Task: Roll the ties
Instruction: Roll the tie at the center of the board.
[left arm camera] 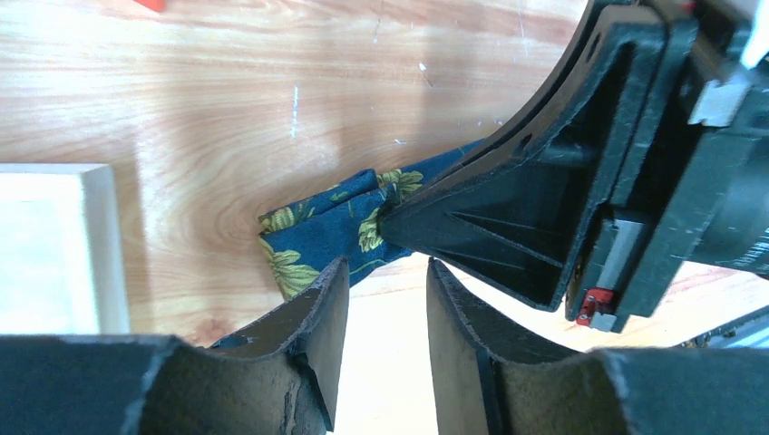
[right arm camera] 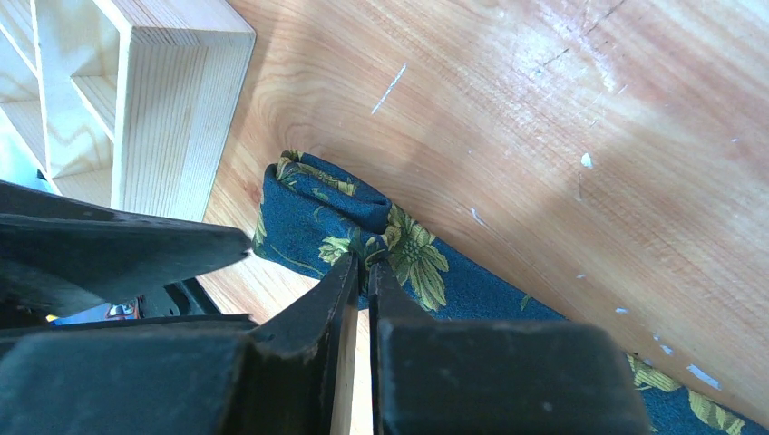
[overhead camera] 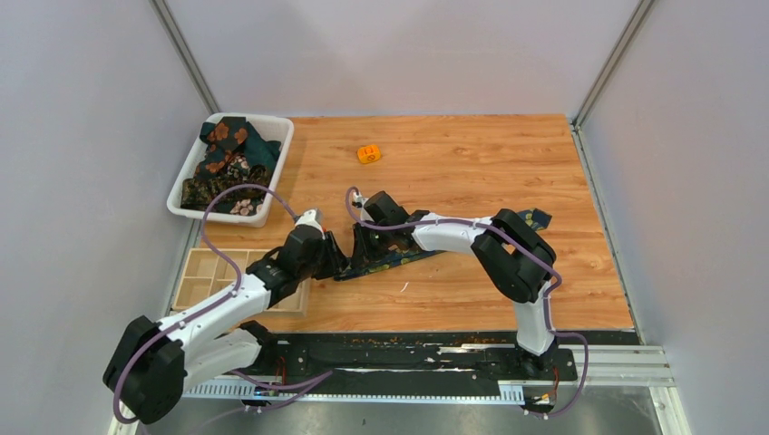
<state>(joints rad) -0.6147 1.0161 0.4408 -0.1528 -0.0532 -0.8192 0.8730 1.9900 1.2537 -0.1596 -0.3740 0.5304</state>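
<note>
**First fold could spring open**

The navy tie (right arm camera: 317,213) lies mid-table, its folded end just right of the wooden compartment tray (right arm camera: 172,118). The right gripper (right arm camera: 365,267) pinches that fold. The left gripper (left arm camera: 385,272) has its jaws spread beside it, holding nothing. The thin pinch may slip and let the fold unroll.

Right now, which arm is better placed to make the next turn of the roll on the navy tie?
Right. The right gripper is shut on the navy tie just behind its folded end, so it could probably turn it over. The left gripper is open beside the fold, gripping nothing.
</note>
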